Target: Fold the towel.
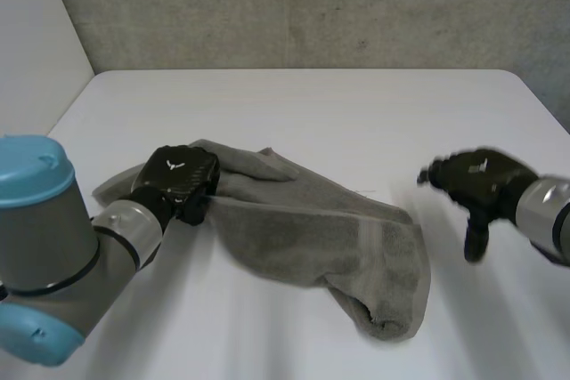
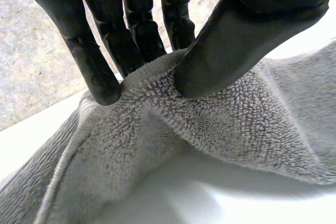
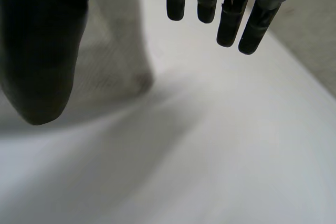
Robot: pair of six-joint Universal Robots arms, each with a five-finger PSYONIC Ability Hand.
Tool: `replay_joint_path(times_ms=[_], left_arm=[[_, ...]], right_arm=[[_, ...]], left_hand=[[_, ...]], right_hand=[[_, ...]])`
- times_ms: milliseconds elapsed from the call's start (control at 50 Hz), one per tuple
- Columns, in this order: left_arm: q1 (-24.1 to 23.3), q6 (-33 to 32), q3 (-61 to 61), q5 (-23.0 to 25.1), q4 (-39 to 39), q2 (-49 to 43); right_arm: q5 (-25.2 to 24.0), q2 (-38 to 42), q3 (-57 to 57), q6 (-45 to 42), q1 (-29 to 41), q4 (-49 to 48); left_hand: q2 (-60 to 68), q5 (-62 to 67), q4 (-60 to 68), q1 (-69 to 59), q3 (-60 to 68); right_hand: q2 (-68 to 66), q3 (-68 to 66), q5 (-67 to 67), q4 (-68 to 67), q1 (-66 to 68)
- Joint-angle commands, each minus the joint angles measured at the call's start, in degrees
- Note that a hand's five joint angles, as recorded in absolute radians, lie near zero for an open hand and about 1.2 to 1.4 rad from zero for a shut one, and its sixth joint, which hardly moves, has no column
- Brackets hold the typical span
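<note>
A grey towel (image 1: 312, 238) lies bunched up on the white worktop (image 1: 312, 113). The left hand (image 1: 178, 180) is at the towel's left end. Its fingers (image 2: 100, 61) and thumb (image 2: 236, 45) pinch a raised fold of the towel between them. The right hand (image 1: 476, 186) is off to the right of the towel, not touching it, up above the worktop. Its fingers (image 3: 228, 19) hang straight, wide apart from its thumb (image 3: 37, 51), holding nothing.
</note>
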State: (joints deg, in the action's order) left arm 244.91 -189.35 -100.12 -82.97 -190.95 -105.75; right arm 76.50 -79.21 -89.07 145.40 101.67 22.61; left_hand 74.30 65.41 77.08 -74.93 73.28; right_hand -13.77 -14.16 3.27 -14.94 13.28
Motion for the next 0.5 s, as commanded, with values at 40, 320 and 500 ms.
replay_joint_path(times_ms=[40,320,500], left_arm=[[-1.9,-0.2,-4.4,-0.1,0.0,3.9],[-2.1,-0.3,-8.2,-0.2,-0.2,12.3],[-1.6,-0.2,-10.4,-0.1,-0.4,18.0]], right_arm=[[-2.2,4.8,6.4,18.8,4.0,-1.8],[-1.1,23.9,13.8,29.0,14.0,-8.5],[1.8,28.8,16.8,28.7,14.9,-10.4]], left_hand=[[5.7,4.6,2.9,-5.1,6.7],[5.7,4.6,2.9,-5.1,6.7],[5.7,4.6,2.9,-5.1,6.7]], right_hand=[[3.8,4.2,-3.3,4.9,-3.3],[-7.9,-7.5,8.4,-6.7,8.4],[-34.2,-33.8,34.7,-33.0,34.6]])
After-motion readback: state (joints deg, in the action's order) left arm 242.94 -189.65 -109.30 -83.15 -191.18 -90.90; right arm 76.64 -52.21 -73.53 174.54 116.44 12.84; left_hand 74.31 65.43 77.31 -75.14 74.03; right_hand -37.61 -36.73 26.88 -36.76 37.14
